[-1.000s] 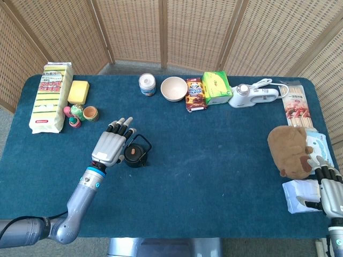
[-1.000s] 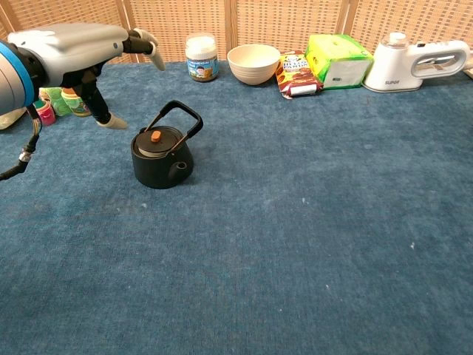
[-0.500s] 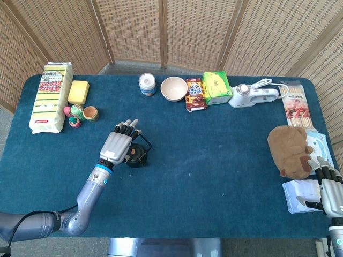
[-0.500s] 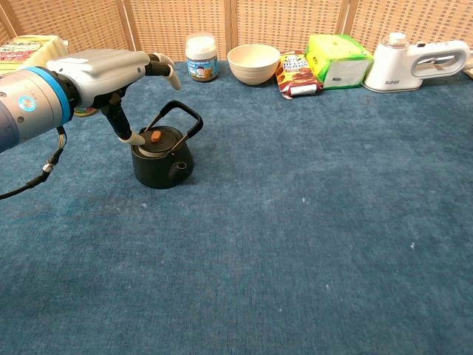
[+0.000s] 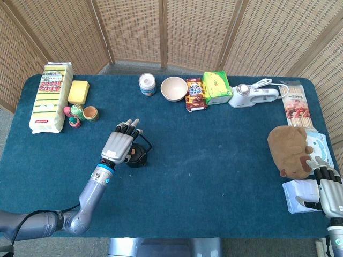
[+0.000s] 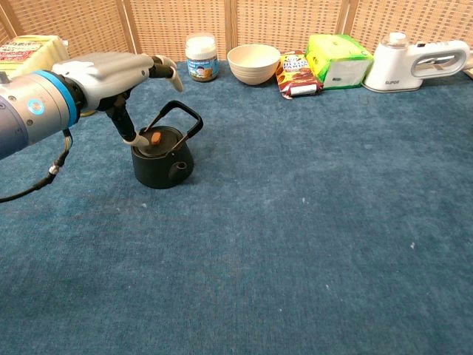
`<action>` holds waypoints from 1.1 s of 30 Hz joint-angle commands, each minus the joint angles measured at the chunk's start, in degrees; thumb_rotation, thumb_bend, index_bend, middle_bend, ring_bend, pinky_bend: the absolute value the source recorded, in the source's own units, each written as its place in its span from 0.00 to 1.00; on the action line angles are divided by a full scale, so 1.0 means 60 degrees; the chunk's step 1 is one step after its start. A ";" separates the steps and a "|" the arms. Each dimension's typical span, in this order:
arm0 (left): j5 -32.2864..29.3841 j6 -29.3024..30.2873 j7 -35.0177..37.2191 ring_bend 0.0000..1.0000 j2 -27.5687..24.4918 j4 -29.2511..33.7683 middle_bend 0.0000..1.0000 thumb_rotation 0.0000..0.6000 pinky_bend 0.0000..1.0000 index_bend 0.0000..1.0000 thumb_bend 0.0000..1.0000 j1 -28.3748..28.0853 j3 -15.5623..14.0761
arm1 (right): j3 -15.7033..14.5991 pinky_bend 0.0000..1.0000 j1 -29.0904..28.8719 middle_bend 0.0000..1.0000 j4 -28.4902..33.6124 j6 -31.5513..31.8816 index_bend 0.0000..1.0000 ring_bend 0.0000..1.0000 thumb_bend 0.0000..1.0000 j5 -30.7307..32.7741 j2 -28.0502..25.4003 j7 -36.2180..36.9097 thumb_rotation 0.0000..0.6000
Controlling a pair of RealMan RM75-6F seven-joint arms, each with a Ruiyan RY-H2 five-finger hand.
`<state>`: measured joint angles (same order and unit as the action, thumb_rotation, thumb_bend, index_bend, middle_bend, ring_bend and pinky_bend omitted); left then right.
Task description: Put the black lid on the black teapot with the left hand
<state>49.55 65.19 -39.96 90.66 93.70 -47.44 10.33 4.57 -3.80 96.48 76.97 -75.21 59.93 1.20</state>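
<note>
The black teapot (image 6: 161, 160) stands on the blue table left of centre, its handle tipped to the right. The black lid (image 6: 156, 139) with an orange knob sits in the teapot's mouth. My left hand (image 6: 118, 70) hovers over the pot's left side with its fingers stretched out, and the thumb reaches down to touch the lid's left rim beside the knob. From the head view the left hand (image 5: 120, 145) covers the left part of the teapot (image 5: 138, 156). My right hand (image 5: 329, 194) hovers over the table's near right corner, holding nothing.
A sponge pack (image 5: 51, 96), nesting dolls (image 5: 80, 113), jar (image 6: 201, 57), bowl (image 6: 253, 63), snack packets (image 6: 296, 74) and white mixer (image 6: 414, 65) line the far edge. A brown plush toy (image 5: 289, 150) and white packet (image 5: 300, 195) lie beside the right hand.
My left hand has moved right from beside the teapot to above it, and its thumb has come down onto the lid. The right hand has stayed still.
</note>
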 commanded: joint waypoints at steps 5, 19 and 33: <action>-0.0077 -0.0012 -0.0060 0.00 0.0028 0.0003 0.00 1.00 0.11 0.18 0.19 -0.0014 -0.0019 | 0.0030 0.00 0.0012 0.00 0.0023 0.0023 0.10 0.01 0.02 0.0031 -0.0042 0.0067 1.00; 0.1074 0.0896 0.0354 0.00 -0.1578 0.1946 0.00 1.00 0.10 0.14 0.17 0.0534 0.0105 | 0.0030 0.00 0.0010 0.00 0.0015 -0.0001 0.10 0.01 0.02 0.0060 -0.0063 0.0072 1.00; 0.4199 0.2887 0.3553 0.00 -0.5077 0.2308 0.00 1.00 0.10 0.00 0.11 0.3457 -0.1776 | 0.0082 0.00 0.0086 0.01 -0.0037 0.0486 0.10 0.01 0.02 -0.0234 -0.0029 -0.0194 1.00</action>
<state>68.81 77.74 -27.51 65.00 109.70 -33.63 4.48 5.02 -3.34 96.47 79.56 -76.30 59.59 0.32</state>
